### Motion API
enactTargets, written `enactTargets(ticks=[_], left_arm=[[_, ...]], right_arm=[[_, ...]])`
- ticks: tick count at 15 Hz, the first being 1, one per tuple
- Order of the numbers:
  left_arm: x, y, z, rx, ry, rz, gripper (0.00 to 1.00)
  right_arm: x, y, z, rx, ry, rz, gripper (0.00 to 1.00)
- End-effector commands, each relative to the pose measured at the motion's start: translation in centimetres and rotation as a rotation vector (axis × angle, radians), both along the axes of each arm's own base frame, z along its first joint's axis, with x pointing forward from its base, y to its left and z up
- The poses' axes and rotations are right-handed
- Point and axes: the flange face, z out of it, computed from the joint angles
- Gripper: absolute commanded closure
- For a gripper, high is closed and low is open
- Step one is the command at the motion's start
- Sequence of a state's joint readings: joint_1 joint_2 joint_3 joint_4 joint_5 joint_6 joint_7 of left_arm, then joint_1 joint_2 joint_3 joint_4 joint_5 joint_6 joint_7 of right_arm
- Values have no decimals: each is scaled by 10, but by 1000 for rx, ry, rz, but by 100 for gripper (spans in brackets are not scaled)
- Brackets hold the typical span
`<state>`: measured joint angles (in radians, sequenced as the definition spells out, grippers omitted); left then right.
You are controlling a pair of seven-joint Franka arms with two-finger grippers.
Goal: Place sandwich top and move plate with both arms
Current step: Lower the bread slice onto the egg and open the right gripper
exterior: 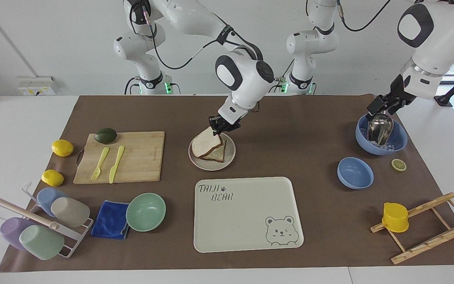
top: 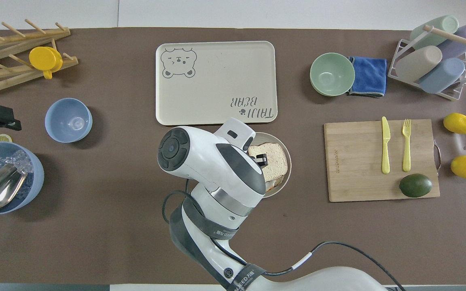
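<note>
right hand: pinching sandwich top's upper edge, slice tilted below over the plate
tip: lower flat, square up, then let go
left hand: parked over ice bowl, fingers unclear

The sandwich top, a light brown darker-crusted slice, is leaning tilted on the lower slice in the pinkish-rimmed round plate, its raised edge pointing toward one o'clock in the facing view.

Bright, even light; soft shadows, sharp focus, slight edge distortion.
</note>
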<state>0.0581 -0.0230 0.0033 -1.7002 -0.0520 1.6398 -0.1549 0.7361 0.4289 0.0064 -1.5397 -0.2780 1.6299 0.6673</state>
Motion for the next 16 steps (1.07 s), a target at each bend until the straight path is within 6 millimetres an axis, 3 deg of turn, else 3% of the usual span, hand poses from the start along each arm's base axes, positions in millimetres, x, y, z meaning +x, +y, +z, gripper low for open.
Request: enactTargets(ticks=[1,12,13,16], left_arm=[[-8,2,0,2,-13,-7,0],[-10,0,-4,3,-24,-7,0],[-10,-4,-6,4,-30,-14,0],[-11,-4,-8,4,-32,-18,0]], right_arm=[[2,-7,-3,21,-1,-33,100],[-6,-9,-25,100,-11,-98,100],[-3,-12,-25,128,2,-125,95],[1,-14,-24,151,1,-138,64]])
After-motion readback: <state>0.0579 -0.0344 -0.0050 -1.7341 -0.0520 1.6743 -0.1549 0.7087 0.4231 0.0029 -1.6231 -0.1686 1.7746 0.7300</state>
